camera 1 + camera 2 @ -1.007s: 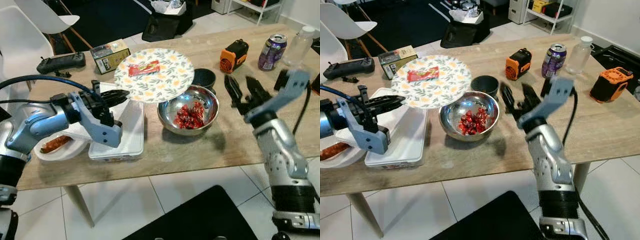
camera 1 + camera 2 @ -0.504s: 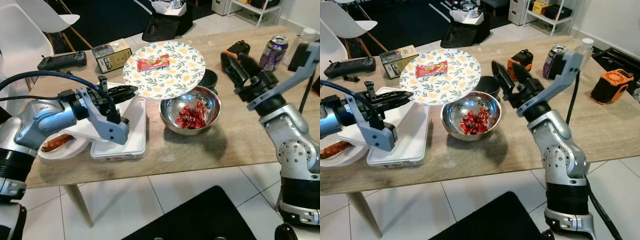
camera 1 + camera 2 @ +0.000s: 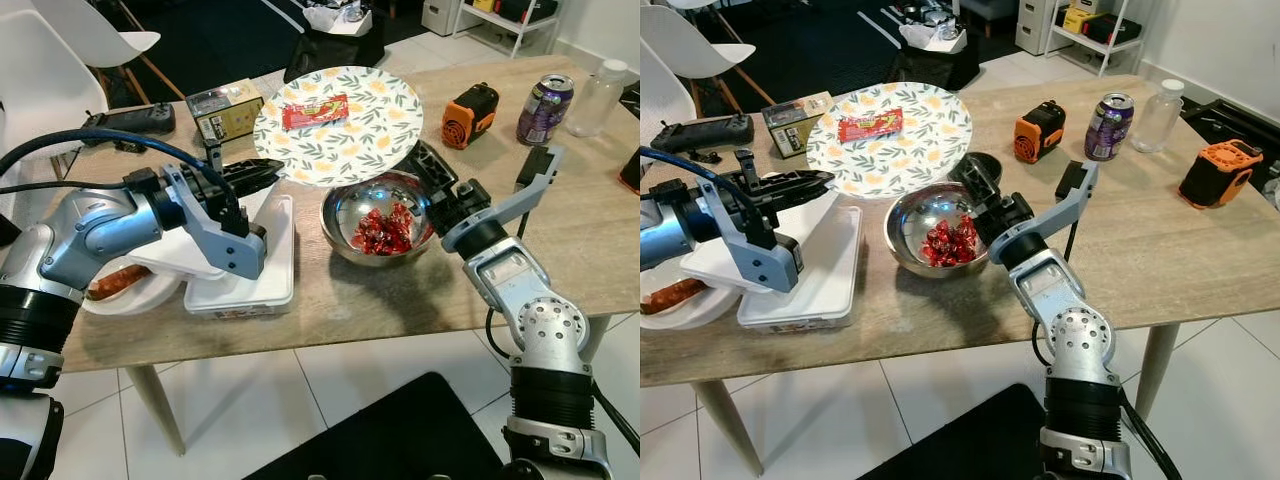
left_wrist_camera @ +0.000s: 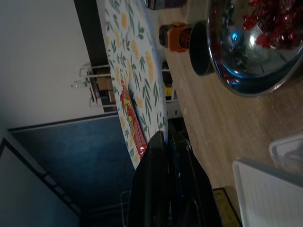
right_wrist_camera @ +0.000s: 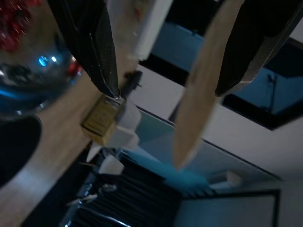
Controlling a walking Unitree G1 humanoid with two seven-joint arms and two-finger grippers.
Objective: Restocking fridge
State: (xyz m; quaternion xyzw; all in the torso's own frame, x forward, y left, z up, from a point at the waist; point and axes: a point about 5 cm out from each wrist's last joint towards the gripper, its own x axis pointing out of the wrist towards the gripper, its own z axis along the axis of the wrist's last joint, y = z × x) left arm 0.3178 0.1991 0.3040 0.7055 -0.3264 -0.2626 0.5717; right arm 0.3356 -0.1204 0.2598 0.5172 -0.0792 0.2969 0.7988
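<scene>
A floral plate (image 3: pixel 340 130) with a red snack packet (image 3: pixel 314 110) on it hangs tilted above the table. My left gripper (image 3: pixel 268 174) is shut on its left rim; in the left wrist view the shut fingers (image 4: pixel 165 146) pinch the plate (image 4: pixel 135 61) edge-on. Just under the plate stands a steel bowl (image 3: pixel 381 222) of red sweets. My right gripper (image 3: pixel 421 166) is open at the plate's lower right rim, above the bowl. The right wrist view has the plate's edge (image 5: pixel 199 94) passing between the two spread fingers (image 5: pixel 90 42).
A white lidded box (image 3: pixel 256 272) and a white dish with a sausage (image 3: pixel 112 287) lie under my left arm. At the back are a small black bowl (image 3: pixel 977 165), an orange device (image 3: pixel 470 110), a purple can (image 3: pixel 546 100), a bottle (image 3: pixel 598 86), a carton (image 3: pixel 226 110) and a controller (image 3: pixel 128 121).
My left gripper has carried the plate up and to the right, over the bowl. My right arm has swung down and inward, bringing its open fingers to the plate's right rim.
</scene>
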